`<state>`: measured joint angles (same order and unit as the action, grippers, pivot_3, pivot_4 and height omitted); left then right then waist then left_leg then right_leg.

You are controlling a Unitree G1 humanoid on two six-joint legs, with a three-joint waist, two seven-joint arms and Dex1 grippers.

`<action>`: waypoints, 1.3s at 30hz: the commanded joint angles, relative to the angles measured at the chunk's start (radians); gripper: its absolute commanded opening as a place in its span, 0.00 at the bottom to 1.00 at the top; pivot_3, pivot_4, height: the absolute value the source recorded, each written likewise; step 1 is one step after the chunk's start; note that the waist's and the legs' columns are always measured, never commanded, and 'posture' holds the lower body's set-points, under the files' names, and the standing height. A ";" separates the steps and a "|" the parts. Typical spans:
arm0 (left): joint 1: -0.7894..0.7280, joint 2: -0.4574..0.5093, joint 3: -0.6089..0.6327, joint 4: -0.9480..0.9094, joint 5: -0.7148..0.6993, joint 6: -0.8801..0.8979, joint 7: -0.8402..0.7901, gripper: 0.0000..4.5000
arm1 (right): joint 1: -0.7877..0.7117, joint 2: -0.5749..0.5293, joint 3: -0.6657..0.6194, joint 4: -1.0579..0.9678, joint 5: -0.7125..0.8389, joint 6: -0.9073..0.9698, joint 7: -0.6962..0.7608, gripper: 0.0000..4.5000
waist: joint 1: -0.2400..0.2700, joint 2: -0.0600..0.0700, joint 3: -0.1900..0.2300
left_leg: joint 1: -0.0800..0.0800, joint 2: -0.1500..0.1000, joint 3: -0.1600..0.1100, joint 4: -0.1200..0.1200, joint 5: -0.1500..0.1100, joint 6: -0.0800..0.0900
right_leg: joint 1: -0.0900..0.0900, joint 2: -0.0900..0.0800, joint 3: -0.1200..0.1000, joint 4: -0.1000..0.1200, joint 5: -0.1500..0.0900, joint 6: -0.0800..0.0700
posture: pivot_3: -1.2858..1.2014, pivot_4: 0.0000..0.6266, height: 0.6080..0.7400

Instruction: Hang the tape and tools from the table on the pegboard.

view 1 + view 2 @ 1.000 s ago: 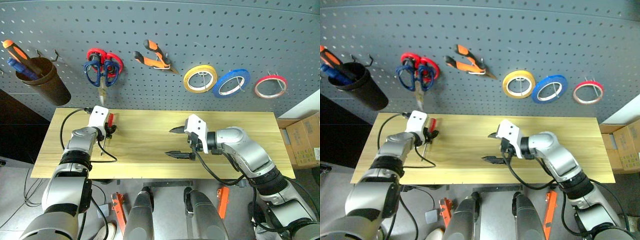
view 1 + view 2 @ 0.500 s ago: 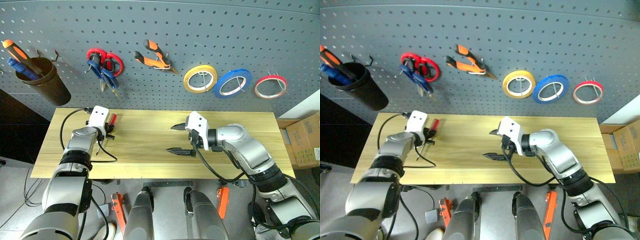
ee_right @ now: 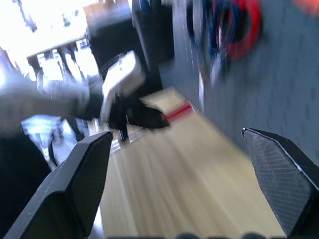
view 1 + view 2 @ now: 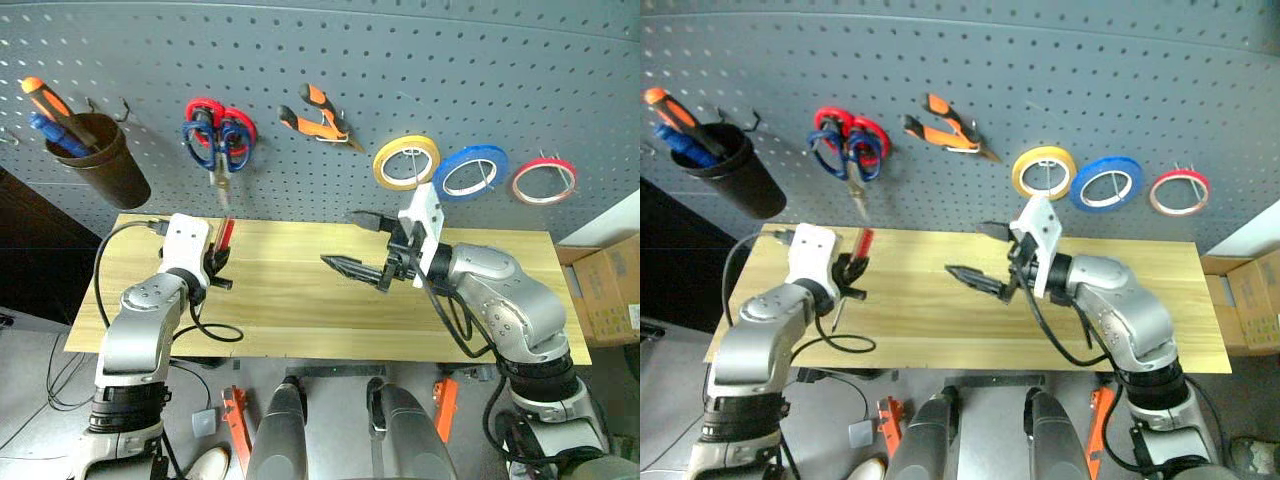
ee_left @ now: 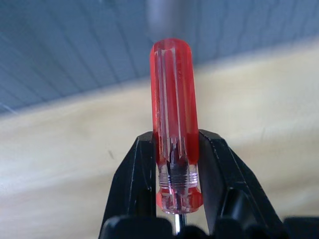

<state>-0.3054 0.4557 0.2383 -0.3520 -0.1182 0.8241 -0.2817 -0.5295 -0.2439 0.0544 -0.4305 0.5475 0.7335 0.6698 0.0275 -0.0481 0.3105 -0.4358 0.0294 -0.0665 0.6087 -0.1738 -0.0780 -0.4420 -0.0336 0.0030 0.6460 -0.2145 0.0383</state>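
Now left claw [image 5: 174, 199] grips red screwdriver [image 5: 173, 114]; right claw [image 4: 362, 243] agape.

Screwdriver [image 5: 173, 124] shaft hidden below the clamped left gripper [image 5: 175, 164] at six o'clock; scissors [image 3: 227, 30] blurred at twelve o'clock, blades indistinct.

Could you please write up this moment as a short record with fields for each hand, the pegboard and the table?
left hand: shut on the red-handled screwdriver, handle up
right hand: open, holding nothing, above the table
pegboard: carries two pairs of scissors, pliers, yellow tape, blue tape, red tape and a brown cup of tools
table: no loose tool seen on it
left to hang: the screwdriver
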 commanded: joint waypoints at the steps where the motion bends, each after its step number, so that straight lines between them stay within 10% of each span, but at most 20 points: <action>1: -0.006 -0.013 0.073 -0.137 -0.018 0.001 0.049 0.18 | 0.006 0.015 -0.051 -0.052 0.070 0.012 -0.048 1.00 | 0.003 0.000 -0.022 | 0.001 0.000 0.000 0.000 0.000 0.000 | 0.001 0.000 0.000 -0.001 -0.001 0.001 | 0.60 0.24 1.00; 10: -0.180 0.061 0.196 -0.091 -0.024 -0.148 0.093 0.18 | -0.038 0.036 -0.038 -0.006 0.074 -0.039 -0.090 1.00 | 0.026 -0.002 -0.069 | 0.003 0.001 -0.002 0.001 0.003 0.000 | 0.003 0.004 -0.002 0.000 0.003 -0.001 | 0.61 0.15 1.00; 24: -0.733 0.134 0.139 0.861 0.008 -0.712 0.123 0.18 | -0.080 0.067 -0.014 0.067 0.035 -0.120 -0.127 1.00 | 0.054 -0.003 -0.117 | 0.005 0.002 -0.003 0.002 0.005 0.001 | 0.007 0.005 -0.003 0.000 0.008 -0.006 | 0.60 0.12 1.00; 39: -0.771 0.110 0.072 1.180 0.009 -0.956 0.104 0.18 | -0.042 0.045 -0.025 0.027 0.032 -0.110 -0.174 1.00 | 0.043 -0.006 -0.121 | 0.005 0.002 -0.003 0.003 0.005 0.001 | 0.007 0.006 -0.003 0.002 0.009 -0.006 | 0.58 0.16 1.00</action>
<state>-1.0613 0.5584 0.3154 0.8502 -0.1102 -0.0975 -0.1853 -0.5690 -0.1903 0.0448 -0.3533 0.5716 0.6369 0.5006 0.0704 -0.0537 0.1896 -0.4306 0.0315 -0.0690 0.6121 -0.1684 -0.0769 -0.4353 -0.0279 -0.0002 0.6481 -0.2059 0.0320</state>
